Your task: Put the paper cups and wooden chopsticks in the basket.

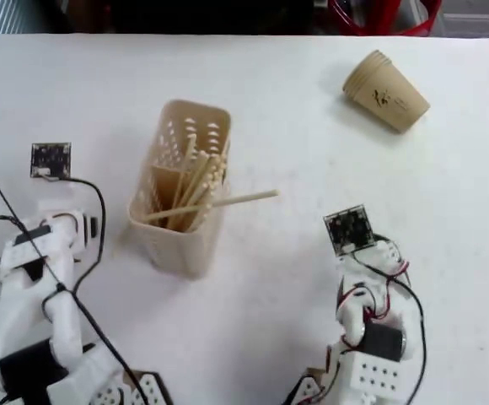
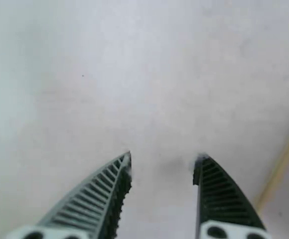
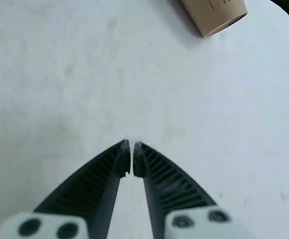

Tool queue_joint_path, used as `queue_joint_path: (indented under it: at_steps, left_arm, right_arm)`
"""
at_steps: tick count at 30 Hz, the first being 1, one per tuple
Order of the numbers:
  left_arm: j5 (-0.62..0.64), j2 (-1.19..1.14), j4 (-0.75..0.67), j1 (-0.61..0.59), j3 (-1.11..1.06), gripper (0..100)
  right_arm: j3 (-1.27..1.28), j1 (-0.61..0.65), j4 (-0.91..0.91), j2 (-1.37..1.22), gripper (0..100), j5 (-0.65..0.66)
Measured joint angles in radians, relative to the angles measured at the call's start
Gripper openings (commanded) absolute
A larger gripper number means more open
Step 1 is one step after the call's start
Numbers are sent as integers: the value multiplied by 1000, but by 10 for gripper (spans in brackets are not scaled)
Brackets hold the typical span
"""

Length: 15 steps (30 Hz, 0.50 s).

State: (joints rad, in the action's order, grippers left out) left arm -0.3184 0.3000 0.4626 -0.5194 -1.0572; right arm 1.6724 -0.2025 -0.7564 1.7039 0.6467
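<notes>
A tan perforated basket (image 1: 184, 187) stands upright left of the table's middle, holding several wooden chopsticks (image 1: 196, 187). One chopstick (image 1: 244, 199) sticks out sideways over its rim toward the right. A stack of brown paper cups (image 1: 385, 91) lies on its side at the back right, and its base end (image 3: 215, 14) appears in the right wrist view. My left gripper (image 2: 162, 162) hovers open over bare table at the near left, with the basket's edge (image 2: 283, 164) just beside it. My right gripper (image 3: 132, 145) is shut on nothing above bare table, near side of the cups.
Both arms (image 1: 42, 278) (image 1: 367, 304) rest folded near the front edge, with black cables looping around them. A red object (image 1: 384, 15) lies beyond the table's back edge. The white tabletop (image 1: 312, 143) stretches between basket and cups.
</notes>
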Motion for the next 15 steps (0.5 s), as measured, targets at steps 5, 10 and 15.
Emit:
queue_joint_path:
  at_steps: [5, 10, 15]
  left_arm:
    - [0, 0, 0, 6, 0, 212]
    - [0, 0, 0, 6, -17, 211]
    - [0, -6, 9, 5, -28, 211]
  right_arm:
    - [9, -17, -92, 74, 26, 0]
    - [12, -17, -272, 28, 27, 0]
    - [12, -17, -476, 44, 26, 3]
